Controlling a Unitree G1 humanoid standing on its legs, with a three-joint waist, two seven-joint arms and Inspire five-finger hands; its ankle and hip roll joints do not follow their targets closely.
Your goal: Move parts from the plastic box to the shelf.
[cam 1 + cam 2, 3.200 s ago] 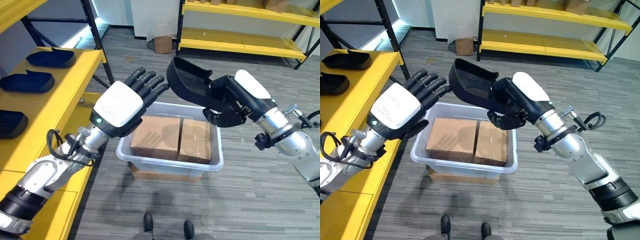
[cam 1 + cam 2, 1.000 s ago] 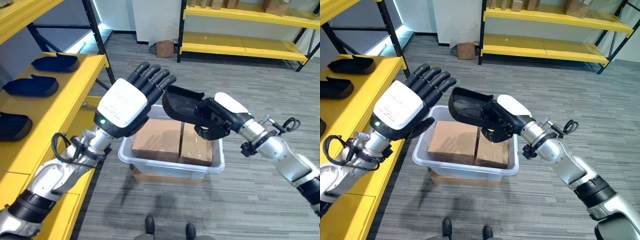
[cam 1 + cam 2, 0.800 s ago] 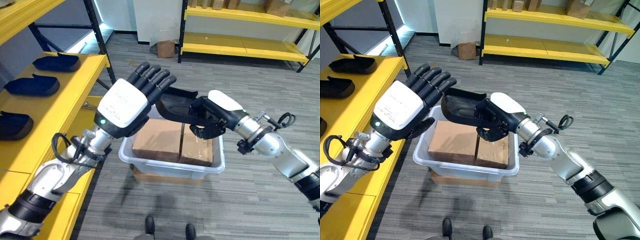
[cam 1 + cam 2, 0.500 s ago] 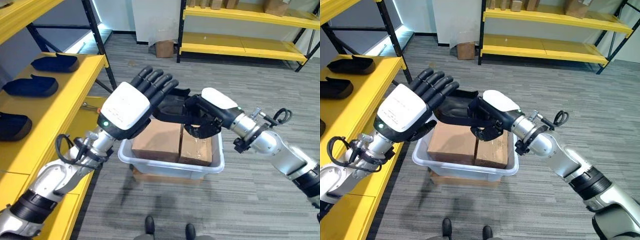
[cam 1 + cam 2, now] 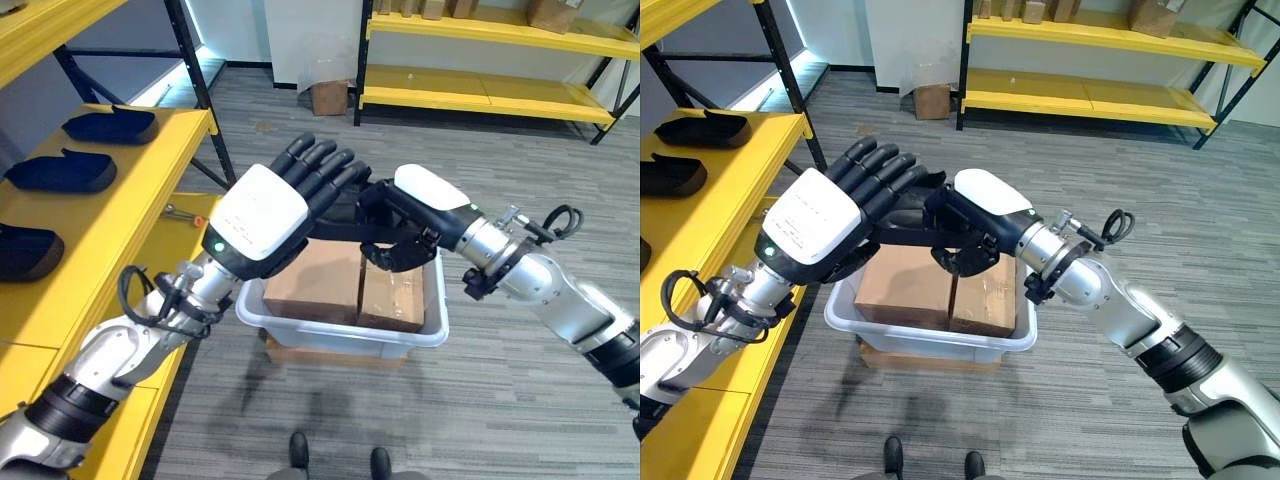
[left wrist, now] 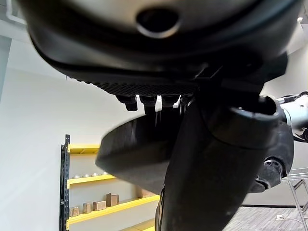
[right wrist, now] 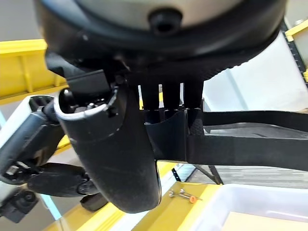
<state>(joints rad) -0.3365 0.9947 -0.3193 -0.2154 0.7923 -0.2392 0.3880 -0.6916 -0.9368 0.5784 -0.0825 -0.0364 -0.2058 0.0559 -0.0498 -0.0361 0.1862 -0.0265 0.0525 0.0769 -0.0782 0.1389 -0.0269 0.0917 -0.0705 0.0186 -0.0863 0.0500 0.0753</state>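
My right hand is shut on a black curved part and holds it above the white plastic box. My left hand is open, its fingers straight, with its palm close to the far end of the part. From the head, most of the part is hidden between the two hands; a dark strip of it shows under the left hand. Three similar dark parts lie on the yellow shelf at the left.
Two cardboard boxes fill the plastic box, which stands on a flat carton on the floor. The shelf's black post rises just behind the left hand. Another yellow rack stands at the back.
My right hand has carried the black part to the left and lower, up to my left hand. The left hand has moved in toward it, and the part is now close to its palm.
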